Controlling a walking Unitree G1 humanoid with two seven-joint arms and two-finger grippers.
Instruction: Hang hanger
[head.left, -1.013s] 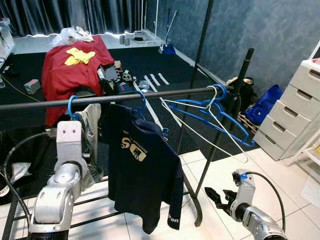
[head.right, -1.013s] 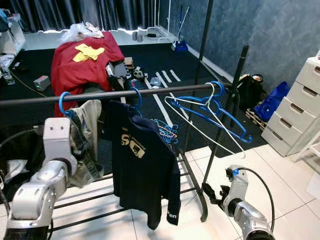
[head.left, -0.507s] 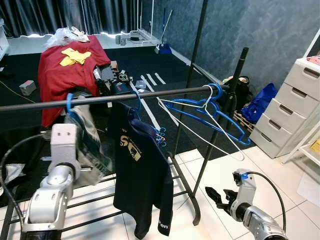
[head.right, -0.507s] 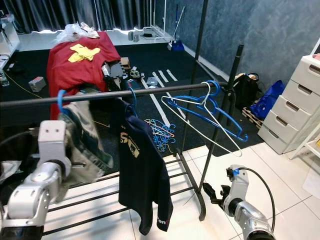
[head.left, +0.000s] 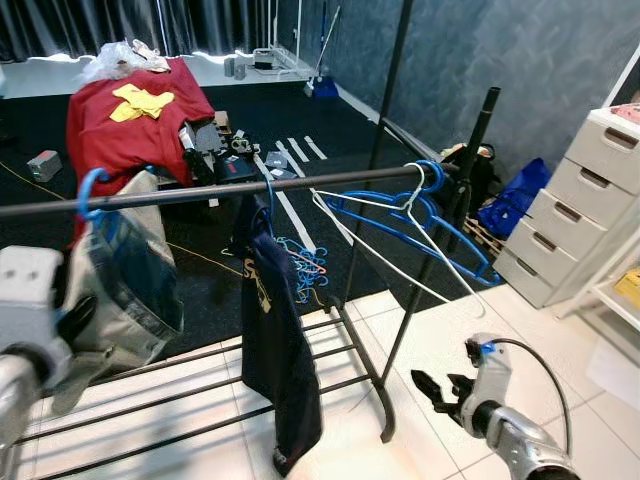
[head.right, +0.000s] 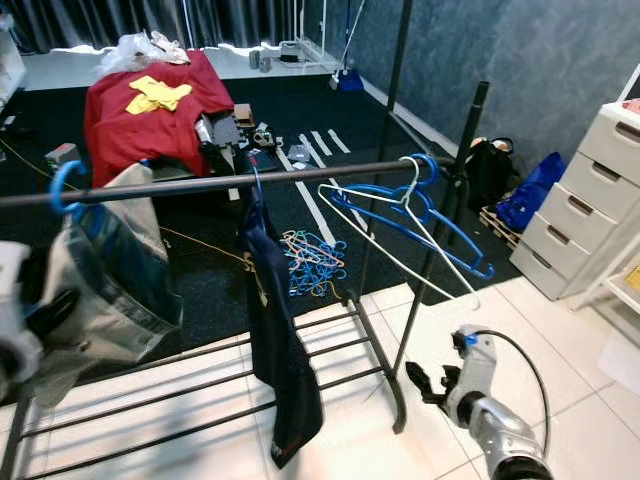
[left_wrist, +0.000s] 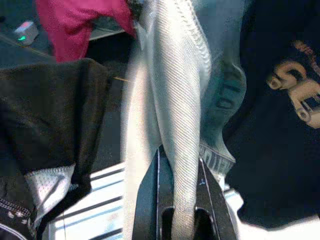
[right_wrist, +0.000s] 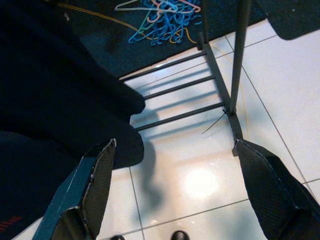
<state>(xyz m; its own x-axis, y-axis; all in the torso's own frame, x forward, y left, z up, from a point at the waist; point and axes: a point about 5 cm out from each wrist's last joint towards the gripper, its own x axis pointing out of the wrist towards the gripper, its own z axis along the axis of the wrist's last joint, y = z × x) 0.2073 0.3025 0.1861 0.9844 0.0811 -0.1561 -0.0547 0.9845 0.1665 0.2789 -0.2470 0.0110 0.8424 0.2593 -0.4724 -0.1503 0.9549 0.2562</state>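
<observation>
The blue plastic hanger (head.left: 92, 190) hooks over the dark horizontal rail of the clothes rack (head.left: 250, 190) near its left end, carrying a pale grey-green garment (head.left: 125, 275) that hangs below it; the left gripper (left_wrist: 182, 210) pinches a fold of this garment between its two black fingers, as the left wrist view shows close up. Further along the rail a dark navy T-shirt with a gold print (head.left: 275, 350) hangs edge-on; near the right end a cluster of empty blue and white hangers (head.left: 410, 225) tilts off the rail. The rack stands on glossy white floor tiles (head.left: 440, 350) that meet a black carpet (head.left: 200, 260); a heap of loose coloured hangers (head.right: 312, 262) lies on the carpet behind the rack. Beyond, a red cloth with a yellow item on top (head.left: 125, 120) drapes over a piece of furniture before dark curtains; a white chest of drawers (head.left: 570, 210) and a blue bag (head.left: 510, 205) stand by the mottled blue wall on the right. The right gripper (head.left: 440, 390) hangs low over the tiles, its fingers spread wide and holding nothing; its wrist view looks down past the T-shirt to the rack's lower bars (right_wrist: 185, 97).
</observation>
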